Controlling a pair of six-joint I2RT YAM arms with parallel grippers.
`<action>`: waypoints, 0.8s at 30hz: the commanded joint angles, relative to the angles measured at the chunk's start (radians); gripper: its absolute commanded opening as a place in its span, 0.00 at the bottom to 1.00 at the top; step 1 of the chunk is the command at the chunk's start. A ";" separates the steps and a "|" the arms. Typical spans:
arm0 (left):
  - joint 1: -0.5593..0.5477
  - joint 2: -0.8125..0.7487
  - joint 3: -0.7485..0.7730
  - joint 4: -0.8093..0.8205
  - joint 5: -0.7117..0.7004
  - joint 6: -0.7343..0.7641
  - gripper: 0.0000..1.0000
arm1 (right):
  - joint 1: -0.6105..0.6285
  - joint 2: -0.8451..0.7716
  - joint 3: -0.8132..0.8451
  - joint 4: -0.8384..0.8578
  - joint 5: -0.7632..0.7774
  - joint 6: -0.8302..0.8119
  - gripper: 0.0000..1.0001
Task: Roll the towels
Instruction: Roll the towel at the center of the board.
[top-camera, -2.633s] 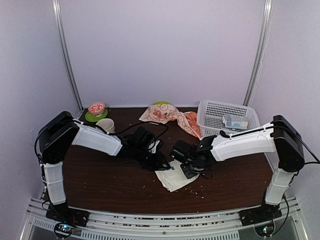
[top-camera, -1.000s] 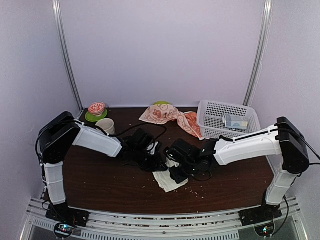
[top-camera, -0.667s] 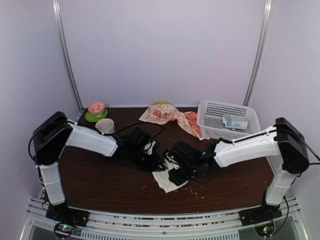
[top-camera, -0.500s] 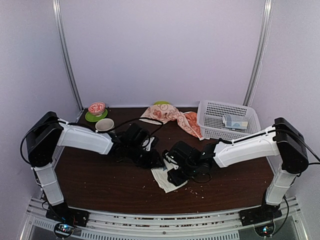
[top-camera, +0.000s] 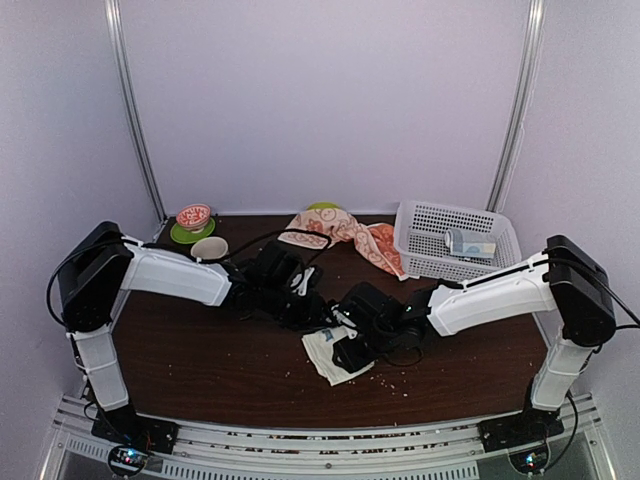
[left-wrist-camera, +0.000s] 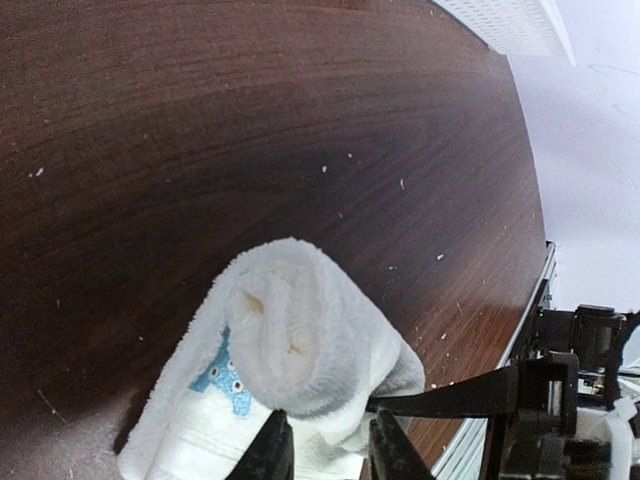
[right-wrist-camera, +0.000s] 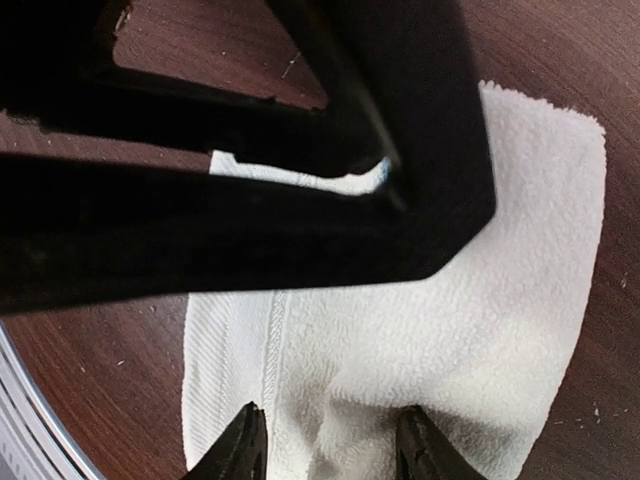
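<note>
Seen from above, my two arms meet low over the middle of a dark wooden table (top-camera: 200, 370). Both reach down to the cream towel (top-camera: 336, 366), which lies near the table's front centre. The printed towel (top-camera: 340, 228) sits crumpled well apart at the back edge, beside a white basket (top-camera: 430, 225). My left claw (left-wrist-camera: 328, 452) has its fingers drawn close together with a little cloth showing between them. I cannot tell whether they pinch it or have let go. Just ahead of those fingers, one end of the cream towel is curled over into a soft, loose hump. My right claw (right-wrist-camera: 332, 442) is released, its fingers parted and straddling a raised fold that I take to be that same hump. From there the rest of the cloth stretches away from my right fingers as a flat folded strip, and that is its long axis. The towel lies directly beneath both claws, with the right one squarely over it. I judge the roll barely begun, and the next turn should travel along that flat length.
</note>
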 joint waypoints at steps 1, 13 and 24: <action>-0.001 0.040 0.047 0.104 0.035 -0.022 0.26 | -0.007 0.027 -0.020 -0.017 -0.014 0.000 0.45; 0.007 0.161 0.069 0.046 0.005 -0.052 0.18 | -0.009 -0.014 -0.015 -0.025 -0.042 -0.009 0.52; 0.014 0.212 0.092 0.005 -0.006 -0.041 0.14 | -0.050 -0.156 0.006 -0.064 -0.051 0.032 0.61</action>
